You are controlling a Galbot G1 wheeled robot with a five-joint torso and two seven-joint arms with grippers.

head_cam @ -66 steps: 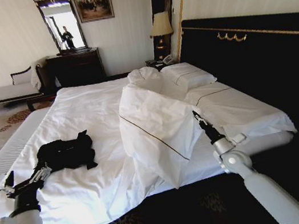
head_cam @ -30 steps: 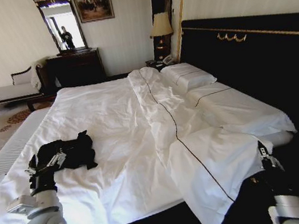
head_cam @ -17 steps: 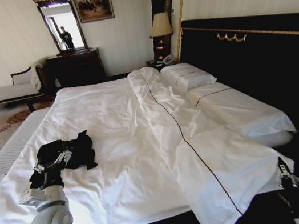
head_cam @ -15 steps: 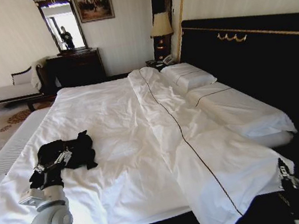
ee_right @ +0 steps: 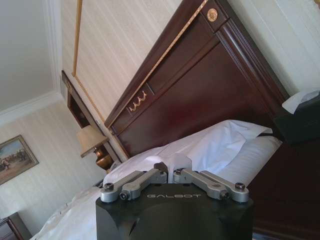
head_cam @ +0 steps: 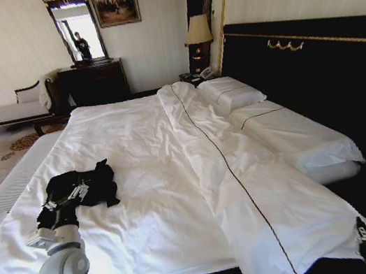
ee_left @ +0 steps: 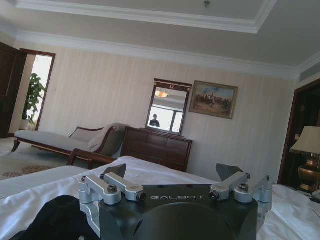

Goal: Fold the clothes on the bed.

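Observation:
The clothes, a crumpled black T-shirt (head_cam: 81,185), lie on the left half of the bed (head_cam: 137,159), on the white sheet. My left gripper (head_cam: 69,194) rests at the shirt's near edge with its fingers spread open; in the left wrist view the left gripper (ee_left: 172,172) is empty, with black cloth (ee_left: 55,220) just below it. My right gripper (head_cam: 365,238) is low at the bed's near right corner, shut on the corner of the white duvet (head_cam: 261,180). The right wrist view shows the right gripper (ee_right: 171,170) with its fingers together.
The duvet lies flat over the bed's right half, a dark stripe running down it. Pillows (head_cam: 232,91) sit against the dark headboard (head_cam: 313,71). A lamp (head_cam: 198,31), a dresser (head_cam: 92,82) and a pale bench (head_cam: 2,116) stand beyond the bed. Patterned carpet lies on the left.
The right gripper has dragged the bunched duvet down and right until it lies flat. The left gripper moved forward onto the shirt's edge and has held there for the last second.

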